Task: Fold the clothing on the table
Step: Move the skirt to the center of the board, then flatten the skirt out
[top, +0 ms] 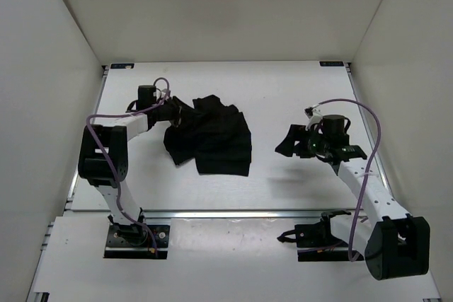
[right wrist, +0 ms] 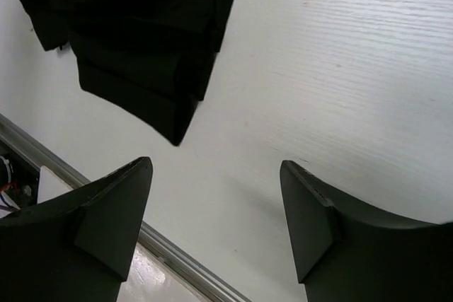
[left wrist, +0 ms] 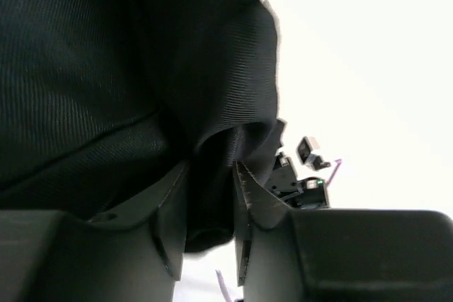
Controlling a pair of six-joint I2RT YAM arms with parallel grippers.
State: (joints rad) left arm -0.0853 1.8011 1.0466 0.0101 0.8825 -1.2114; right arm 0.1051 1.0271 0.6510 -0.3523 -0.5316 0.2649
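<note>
The clothing (top: pixel 212 139) is a black ribbed garment lying bunched and partly folded left of the table's (top: pixel 283 97) middle. My left gripper (top: pixel 172 119) is at its upper left edge. In the left wrist view the jaws (left wrist: pixel 211 175) stand parted, with a fold of the clothing (left wrist: pixel 106 68) still lying between them. My right gripper (top: pixel 289 143) hovers over bare table to the right of the garment, clear of it. In the right wrist view it (right wrist: pixel 216 167) is wide open and empty, with the clothing (right wrist: pixel 141 33) at the upper left.
A metal rail (top: pixel 226 213) runs along the table's near edge and shows in the right wrist view (right wrist: pixel 177 259). White walls enclose the left, right and back. The right arm (left wrist: pixel 304 175) is visible beyond the fabric in the left wrist view.
</note>
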